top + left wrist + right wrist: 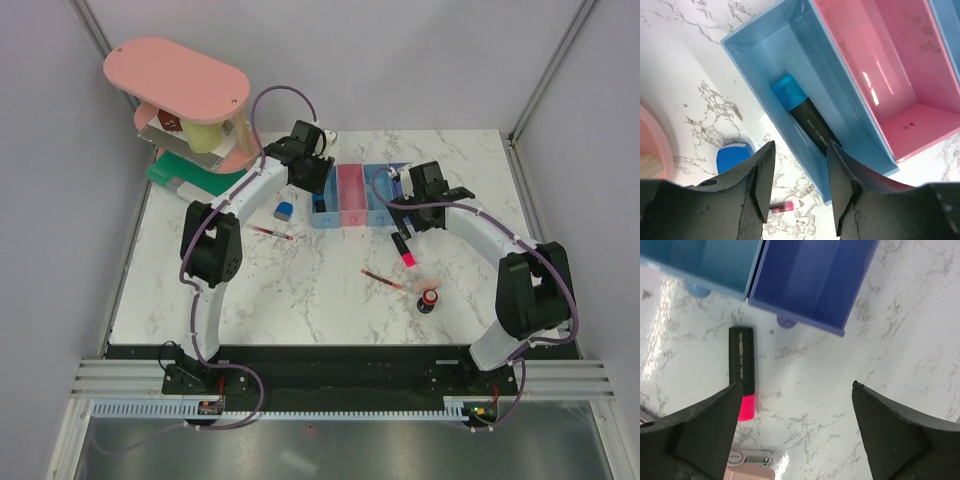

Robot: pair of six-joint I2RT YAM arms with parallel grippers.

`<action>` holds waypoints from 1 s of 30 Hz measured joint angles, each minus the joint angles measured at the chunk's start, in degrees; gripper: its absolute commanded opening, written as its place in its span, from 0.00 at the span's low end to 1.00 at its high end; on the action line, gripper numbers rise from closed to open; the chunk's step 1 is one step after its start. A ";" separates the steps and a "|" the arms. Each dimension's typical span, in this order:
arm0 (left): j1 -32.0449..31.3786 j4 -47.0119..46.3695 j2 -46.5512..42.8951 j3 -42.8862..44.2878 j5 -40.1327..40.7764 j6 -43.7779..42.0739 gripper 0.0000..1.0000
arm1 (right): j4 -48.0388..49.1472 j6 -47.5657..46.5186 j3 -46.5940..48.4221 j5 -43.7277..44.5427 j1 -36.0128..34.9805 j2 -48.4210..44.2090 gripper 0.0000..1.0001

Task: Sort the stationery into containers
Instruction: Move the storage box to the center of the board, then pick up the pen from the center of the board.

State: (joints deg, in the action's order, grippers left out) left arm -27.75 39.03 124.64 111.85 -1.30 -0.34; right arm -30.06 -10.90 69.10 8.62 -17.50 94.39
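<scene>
Pink-red marker (742, 372), black-bodied, lies flat on the marble-patterned tabletop (840, 405) just short of the rim of the purple-blue bin (815, 280), under the wide-spread, empty right gripper (796, 385); left gripper (800, 145), fingers parted, empty, hangs over the rectangular light blue bin (760, 75).

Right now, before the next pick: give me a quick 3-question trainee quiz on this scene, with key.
1. True or false: the pink bin is empty.
2. What lies in the leftmost light blue bin? A) blue-capped marker B) red pen C) eraser
3. Which wrist camera shows the pink marker lying on the table?
Key: 1 true; 2 A; 3 the one on the right gripper.
</scene>
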 measured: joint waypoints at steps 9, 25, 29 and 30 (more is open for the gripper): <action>0.39 1.46 -2.95 -1.66 0.24 -1.92 0.52 | 0.09 -3.26 -6.88 -4.48 0.00 0.81 0.89; 0.94 2.99 -13.40 -5.03 2.78 -7.34 0.53 | 3.87 -6.16 -7.56 -11.76 -0.24 6.84 0.21; 1.44 4.24 -13.40 -5.01 3.19 -8.28 0.53 | 4.28 -7.98 -8.00 -11.85 -0.24 6.56 0.00; 1.57 4.61 -13.40 -5.01 3.28 -8.46 0.53 | 4.50 -8.46 -8.24 -11.87 -0.28 6.38 0.00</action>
State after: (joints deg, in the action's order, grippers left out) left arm -26.17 43.64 111.24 106.85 1.98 -8.80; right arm -25.56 -19.35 60.86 -3.25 -17.78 100.77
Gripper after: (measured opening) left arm 0.526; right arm 0.340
